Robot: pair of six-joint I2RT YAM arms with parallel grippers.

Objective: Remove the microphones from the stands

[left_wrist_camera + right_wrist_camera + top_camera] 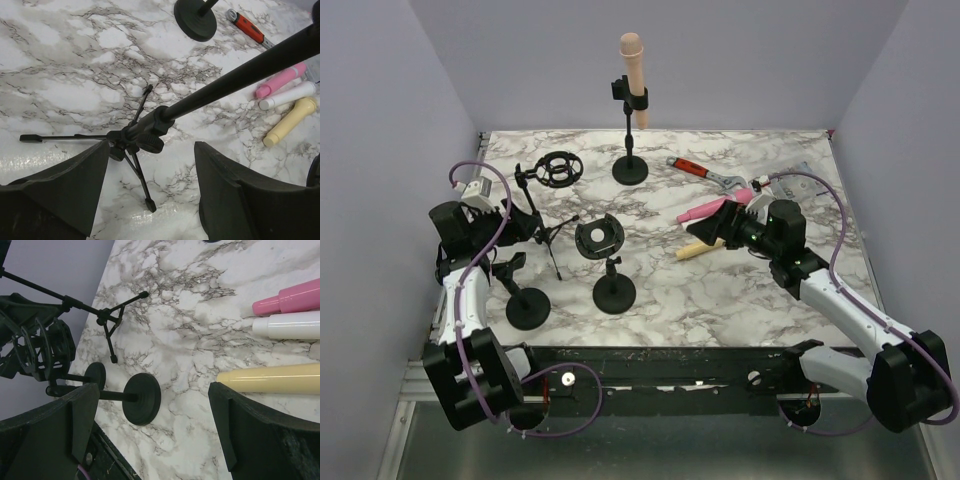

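Observation:
A peach microphone (pixel 632 60) stands upright in the clip of a black stand (pixel 630 172) at the back middle of the table. The base of that stand shows in the left wrist view (pixel 196 20). My left gripper (pixel 525 228) is open and empty, well above the left side, with a tripod stand (pixel 142 135) just beyond its jaws (pixel 150 200). My right gripper (pixel 705 232) is open and empty (pixel 152 425), well above the table next to the loose microphones. Both grippers are well short of the peach microphone.
Pink (pixel 705 210), white (pixel 287 325) and yellow (pixel 692 250) microphones lie at the right. A red-handled wrench (pixel 705 175) lies behind them. A shock-mount tripod (pixel 558 170), an empty clip stand (pixel 599 238) and a round-base stand (pixel 528 307) crowd the left front.

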